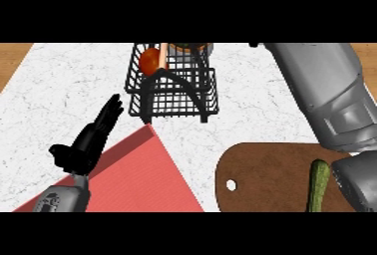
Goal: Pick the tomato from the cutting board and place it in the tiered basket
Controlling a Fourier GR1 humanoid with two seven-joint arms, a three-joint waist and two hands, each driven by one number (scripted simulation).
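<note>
You are looking down at the white tabletop [66,89], where the tomato [151,61] is sitting in the top part of the black tiered basket [174,94] at the far side, next to a wooden post. Your left hand [88,139] is resting over the red mat [140,174] with its fingers [110,109] straight and spread, holding nothing. Your right arm is reaching up past the basket and its hand is hiding out of sight, while a green cucumber [318,184] is lying on the brown cutting board [273,174].
</note>
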